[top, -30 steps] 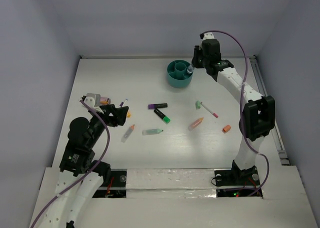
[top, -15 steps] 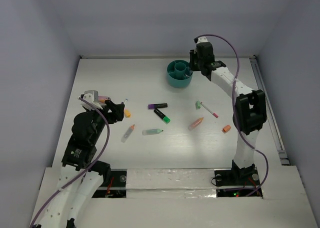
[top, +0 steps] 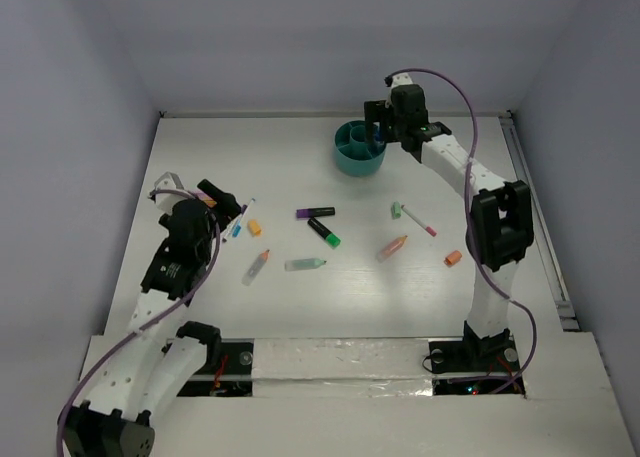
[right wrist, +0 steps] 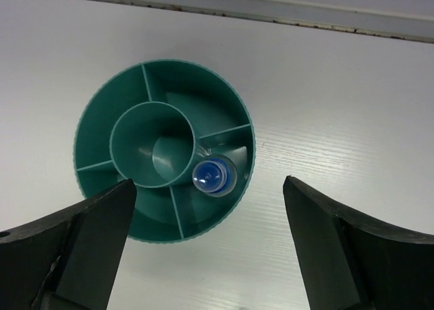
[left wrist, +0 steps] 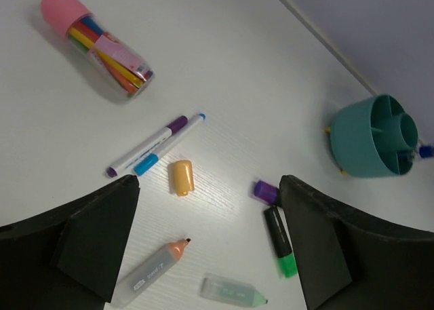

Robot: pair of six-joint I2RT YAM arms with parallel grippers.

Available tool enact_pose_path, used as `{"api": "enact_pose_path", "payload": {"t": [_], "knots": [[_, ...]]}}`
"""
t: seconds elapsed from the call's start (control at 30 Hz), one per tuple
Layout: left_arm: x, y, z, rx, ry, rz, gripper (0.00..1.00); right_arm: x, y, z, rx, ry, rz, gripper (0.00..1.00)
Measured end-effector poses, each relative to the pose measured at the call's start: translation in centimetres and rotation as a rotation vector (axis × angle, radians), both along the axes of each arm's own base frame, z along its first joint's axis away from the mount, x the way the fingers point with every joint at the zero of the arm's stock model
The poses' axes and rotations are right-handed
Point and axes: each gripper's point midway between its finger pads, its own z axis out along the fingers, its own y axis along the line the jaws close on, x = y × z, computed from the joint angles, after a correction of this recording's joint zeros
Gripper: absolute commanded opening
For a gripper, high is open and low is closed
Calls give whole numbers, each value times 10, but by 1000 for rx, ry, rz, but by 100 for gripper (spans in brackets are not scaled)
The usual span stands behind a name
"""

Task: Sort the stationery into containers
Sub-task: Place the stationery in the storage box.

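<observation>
Now left gripper (left wrist: 209, 185), right gripper (right wrist: 208, 186) jaws spread, empty; small orange plastic cap (left wrist: 181, 177) looks light, slippery, pinch across sides.

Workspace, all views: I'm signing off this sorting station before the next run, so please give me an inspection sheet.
Surface: white table, no spills seen.
Job's things: teal organiser holds a blue-capped bottle, upright in a ring compartment; highlighters, pens, orange caps and a pink-capped pen tube lie loose on the table.
Clutter: nothing seen.
Grippers: left gripper open, empty, above the loose items; right gripper open, empty, above the organiser.
Cables: purple cable looped along each arm.
Surroundings: plain pale walls.
</observation>
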Motion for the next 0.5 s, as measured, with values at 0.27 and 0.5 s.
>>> {"api": "enact_pose_path", "payload": {"t": [0.27, 0.5], "knots": [[45, 61, -56, -86, 136, 301, 83, -47, 1, 54, 93, -62, 60, 97], [69, 90, -113, -106, 342, 410, 89, -105, 9, 94, 192, -141, 155, 100]]}}
